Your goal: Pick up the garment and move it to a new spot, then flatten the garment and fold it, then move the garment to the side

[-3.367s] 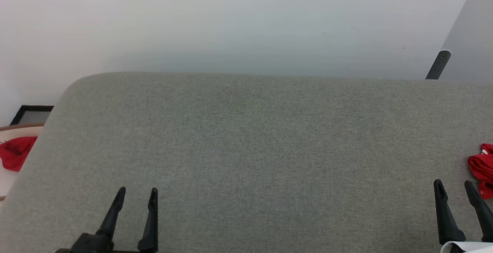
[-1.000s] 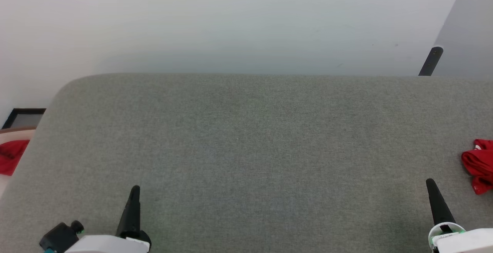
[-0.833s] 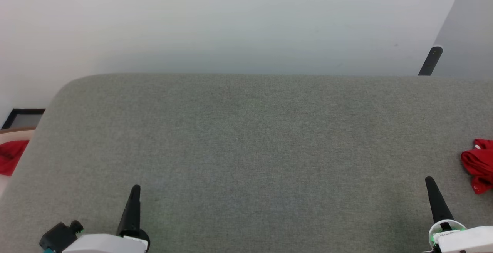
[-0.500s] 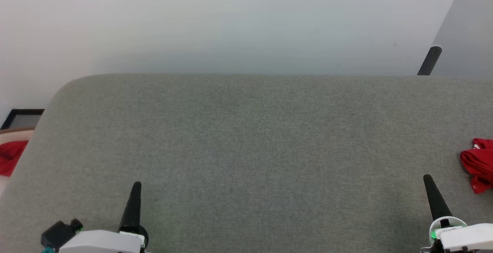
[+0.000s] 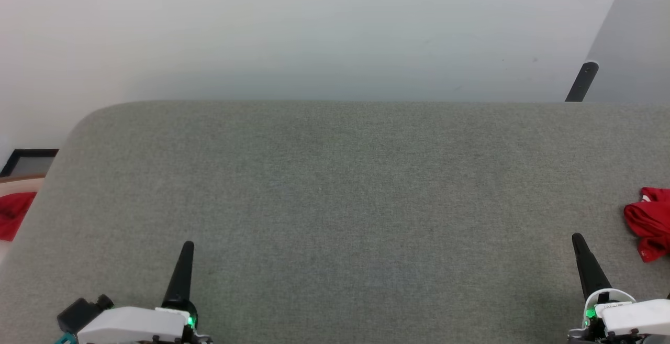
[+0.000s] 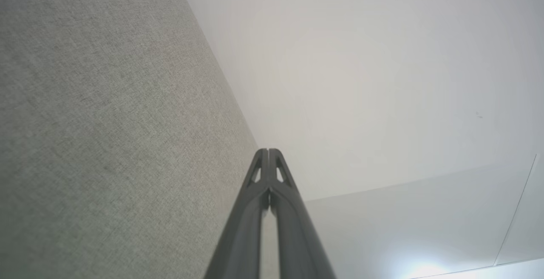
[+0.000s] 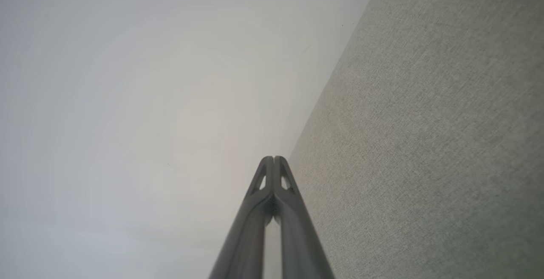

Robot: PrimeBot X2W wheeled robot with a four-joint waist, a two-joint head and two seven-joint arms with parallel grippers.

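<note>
Head and wrist views of a grey cloth-covered counter (image 5: 335,187) set against a pale wall (image 5: 314,30). The garment (image 5: 648,222) lies on the counter at its right edge, seen as a rumpled red bundle with a little white trim. The picture's border cuts most of it off, so whether it is folded cannot be told. It lies well to the side, which suits either a shirt waiting to be fetched or one already put aside. The left jaws are pressed shut on nothing, their dark fingers (image 5: 180,276) pointing across the counter from its near-left edge. The right jaws are likewise shut and bare, their fingers (image 5: 587,268) at the counter's near-right edge, near the garment but apart from it. Held low and wide apart at the near edge, the two arms likely leave the counter's broad middle free for spreading cloth. A red patch (image 5: 13,213) lies beyond the counter's left edge and is not the garment.
</note>
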